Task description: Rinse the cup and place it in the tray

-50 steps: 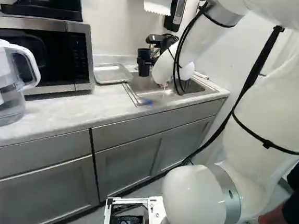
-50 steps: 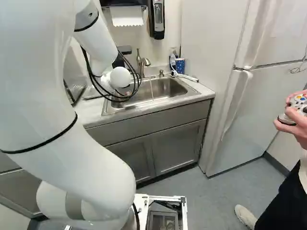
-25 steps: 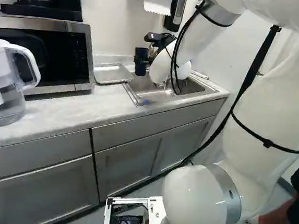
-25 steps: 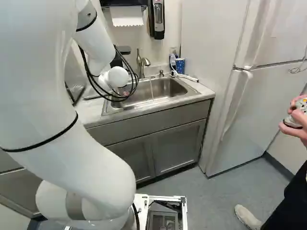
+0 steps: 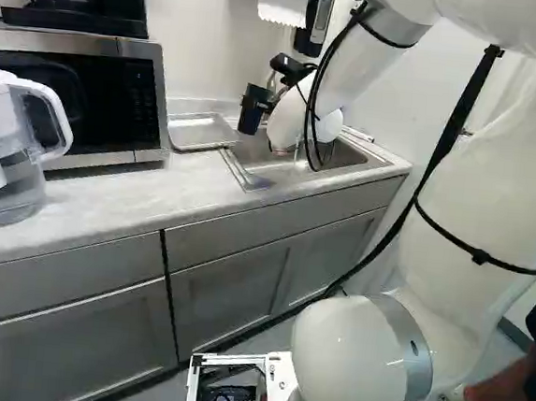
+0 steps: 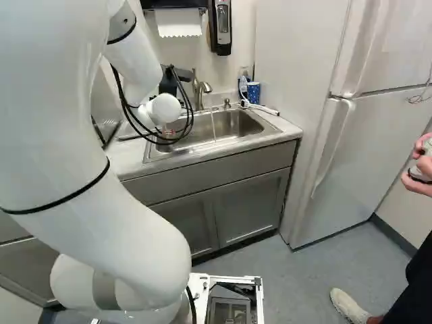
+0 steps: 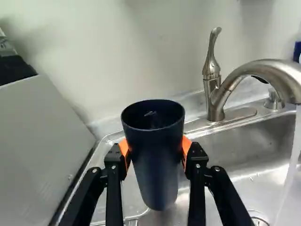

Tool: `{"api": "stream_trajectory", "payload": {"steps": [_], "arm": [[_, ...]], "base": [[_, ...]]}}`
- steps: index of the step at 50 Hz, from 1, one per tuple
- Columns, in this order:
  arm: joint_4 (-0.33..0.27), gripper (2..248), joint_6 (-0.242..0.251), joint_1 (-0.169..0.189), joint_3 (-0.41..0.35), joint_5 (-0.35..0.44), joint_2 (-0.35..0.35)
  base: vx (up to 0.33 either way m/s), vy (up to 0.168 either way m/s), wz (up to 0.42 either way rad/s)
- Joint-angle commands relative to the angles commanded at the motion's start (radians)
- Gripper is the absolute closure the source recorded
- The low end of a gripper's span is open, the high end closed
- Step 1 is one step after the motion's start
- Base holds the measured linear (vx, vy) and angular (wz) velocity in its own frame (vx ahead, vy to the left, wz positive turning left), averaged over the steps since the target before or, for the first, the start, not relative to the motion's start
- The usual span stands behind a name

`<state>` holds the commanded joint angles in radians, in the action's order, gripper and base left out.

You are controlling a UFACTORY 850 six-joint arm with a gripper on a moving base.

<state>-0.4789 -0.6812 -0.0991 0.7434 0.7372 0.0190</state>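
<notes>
My gripper [image 5: 270, 110] is at the sink's near-tray end in the left base view, shut on the dark blue cup [image 5: 252, 111], which leans a little there. In the wrist view the gripper [image 7: 155, 149] has its orange pads pressed to both sides of the cup [image 7: 155, 165]; its open mouth shows a dark interior. The metal tray [image 5: 201, 137] lies on the counter beside the sink. From the faucet [image 7: 256, 70] water [image 7: 292, 155] runs into the sink [image 6: 226, 128], off to one side of the cup.
A microwave [image 5: 89, 100] and a water pitcher [image 5: 8, 150] stand on the counter [image 5: 109, 191]. By the sink's far corner is a blue patterned cup [image 6: 253, 92]. A paper towel dispenser [image 5: 283, 3] and a soap dispenser [image 6: 222, 25] hang above. A refrigerator [image 6: 364, 148] stands beside the counter.
The wrist has shifted slightly toward the tray with the cup in the gripper. The cup stood upright before and is now tilted. The base has not moved.
</notes>
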Motion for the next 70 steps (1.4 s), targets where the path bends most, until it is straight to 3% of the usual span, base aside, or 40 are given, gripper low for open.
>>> {"api": "stream_trajectory", "payload": {"steps": [70], "arm": [[0.0, 126, -0.736, 0.0, 0.0, 0.0, 0.0]], "base": [[0.0, 0.0, 0.0]]}}
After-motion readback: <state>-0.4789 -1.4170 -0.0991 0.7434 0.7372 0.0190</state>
